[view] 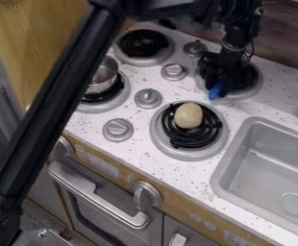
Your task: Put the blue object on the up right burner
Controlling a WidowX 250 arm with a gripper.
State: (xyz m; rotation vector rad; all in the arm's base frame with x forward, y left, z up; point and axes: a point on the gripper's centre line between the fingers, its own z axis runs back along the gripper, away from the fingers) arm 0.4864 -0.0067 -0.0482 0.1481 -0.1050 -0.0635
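Hanging above and to the right of the potato, the black end effector is over the upper right burner. The blue object is at its lower end, over the near left part of that burner, up and right of the potato. Whether the end effector is clenched, released or grasping the blue object, I cannot tell, and contact between the blue object and the burner is also unclear. The black arm runs well left of the potato in a long slant, then crosses beyond it toward the end effector.

The potato rests on the black coil of the lower right burner, 1 of 4 on the speckled white desk. Up and left of the potato, a metal pot sits on the lower left burner, partly behind the arm; farther beyond is the upper left burner. Between the burners, 4 silver knobs are set in the desk, all left of the potato or beyond it. Right of the potato is the gray sink, with a round drain. Below the potato, on the wooden front panel, is a large stove knob; the oven handle lies below and left.
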